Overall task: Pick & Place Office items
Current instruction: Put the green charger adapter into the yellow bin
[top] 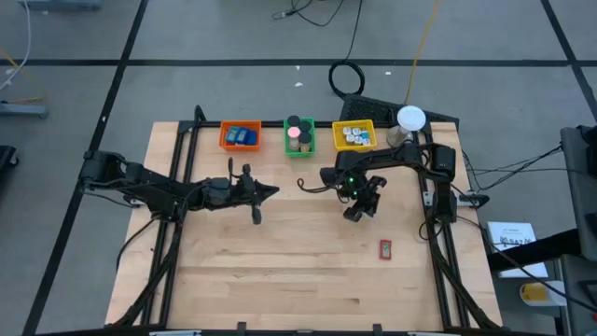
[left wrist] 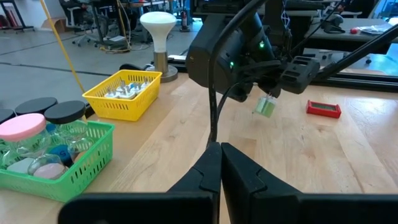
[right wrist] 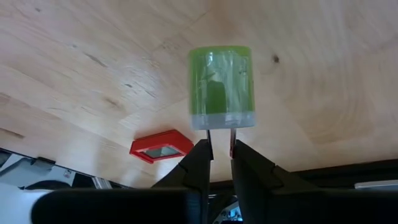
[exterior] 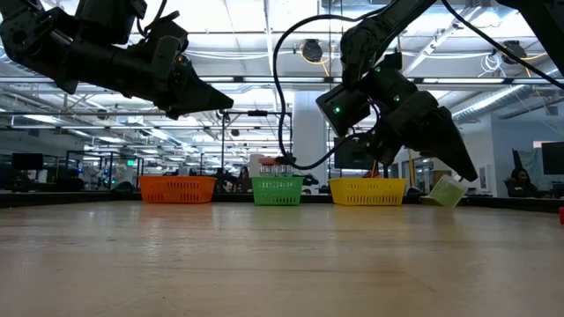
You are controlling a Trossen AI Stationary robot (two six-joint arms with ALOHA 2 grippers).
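Observation:
My right gripper (right wrist: 219,144) is over the middle of the table, right of centre (top: 359,211), and is shut on a small green see-through piece (right wrist: 221,81) with a pale end. The piece also shows in the low view (exterior: 447,190) and in the left wrist view (left wrist: 265,106). A flat red block (top: 385,248) lies on the wood nearer the front edge; it also shows in the right wrist view (right wrist: 160,147). My left gripper (left wrist: 221,163) is shut and empty, held above the table left of centre (top: 270,191), pointing toward the right arm. My right gripper pinches the green piece by its pale end (right wrist: 221,122) between the two fingertips (right wrist: 203,148). The fingers slant down toward the table. The piece sticks out beyond the fingertips, lifted clear of the wood.
Along the far edge stand an orange bin (top: 241,136) with blue pieces, a green bin (top: 298,138) with black and pink round-lidded pieces, and a yellow bin (top: 354,136) with small pale pieces. A white-domed stand (top: 410,119) is at the far right. Bare wood lies toward the front.

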